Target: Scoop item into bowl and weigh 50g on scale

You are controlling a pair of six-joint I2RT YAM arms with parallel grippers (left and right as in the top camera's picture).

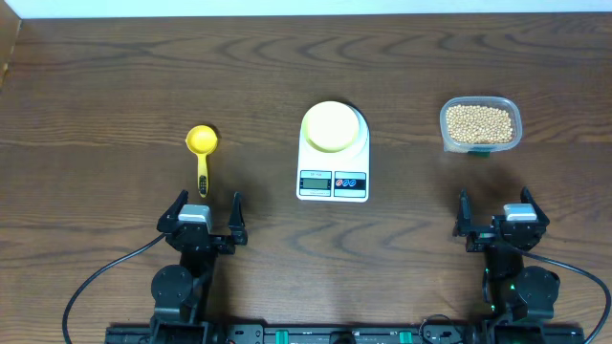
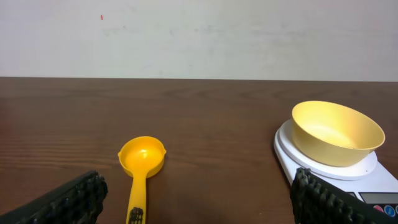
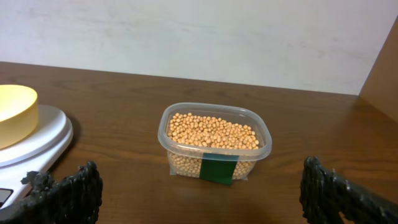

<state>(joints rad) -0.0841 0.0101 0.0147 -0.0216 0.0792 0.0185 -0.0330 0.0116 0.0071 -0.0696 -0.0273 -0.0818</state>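
Found left gripper [image 1: 208,202] released and wide open at the left of the front edge of the desk [image 1: 96,86]. The handle tip of a yellow plastic scoop [image 1: 202,153] lay between its fingertips, apart from both. Found right gripper [image 1: 494,201] likewise spread and holding nothing at the front edge, right side. Saw from overhead only the grey display and three round buttons on the smooth white scale [image 1: 333,182], mid-desk, with the pale round bowl [image 1: 333,126] seated on its platform. Learned from both wrist views of the bowl's depth and sloped wall. Noted small, round tan beans [image 1: 480,122] heaped in a clear, round-cornered plastic container [image 1: 444,122] toward the back right, well apart from the scale. Caught its dark green label [image 3: 217,169] in the right wrist view. Made out ribbed black fingers [image 3: 68,196] there too.
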